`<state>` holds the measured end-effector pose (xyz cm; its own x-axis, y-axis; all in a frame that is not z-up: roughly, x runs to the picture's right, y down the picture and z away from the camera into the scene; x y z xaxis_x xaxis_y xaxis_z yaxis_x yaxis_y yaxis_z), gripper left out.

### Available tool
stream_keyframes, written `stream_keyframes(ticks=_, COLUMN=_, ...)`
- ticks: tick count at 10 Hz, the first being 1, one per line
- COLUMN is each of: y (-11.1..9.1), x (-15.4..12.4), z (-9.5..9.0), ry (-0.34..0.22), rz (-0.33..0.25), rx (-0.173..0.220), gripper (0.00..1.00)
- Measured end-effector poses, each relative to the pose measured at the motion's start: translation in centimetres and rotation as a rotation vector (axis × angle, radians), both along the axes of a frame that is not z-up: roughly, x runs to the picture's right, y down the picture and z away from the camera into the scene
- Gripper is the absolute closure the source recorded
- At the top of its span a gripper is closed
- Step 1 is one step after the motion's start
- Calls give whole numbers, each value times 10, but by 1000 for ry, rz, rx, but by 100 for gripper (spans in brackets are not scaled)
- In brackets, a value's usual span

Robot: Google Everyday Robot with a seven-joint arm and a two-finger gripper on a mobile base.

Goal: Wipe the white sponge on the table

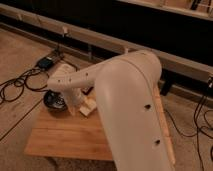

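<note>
The white sponge (89, 106) is seen lying on the bench (65, 136), in its far part toward the left of the view, near a dark bowl (54, 101) that is set at the bench's far left corner. The gripper (75, 106) is held over the bench top between the bowl and the sponge. Whether it is open or closed cannot be told, nor whether the sponge is touched. The right part of the bench is hidden by the bulky white arm (130, 110). Dark cables (20, 85) and a black box (45, 62) are seen on the floor (20, 50) beyond the bowl.
</note>
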<state>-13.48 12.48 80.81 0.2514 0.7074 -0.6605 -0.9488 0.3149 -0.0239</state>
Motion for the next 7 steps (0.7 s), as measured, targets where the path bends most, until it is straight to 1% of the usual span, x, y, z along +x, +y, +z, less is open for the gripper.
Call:
stream_keyframes(ticks=1, y=-1, x=0, z=11, ry=7, rz=-12, rx=1, gripper=35)
stream_keyframes(ticks=3, y=-2, x=4, z=30, ry=25, rz=-18, rx=3, gripper=35)
stream_keyframes(ticks=4, y=-3, x=5, z=40, ry=33, rz=-23, rx=10, gripper=35)
stream_keyframes(ticks=7, y=-4, x=2, z=58, ry=41, rz=-32, rx=26, gripper=35)
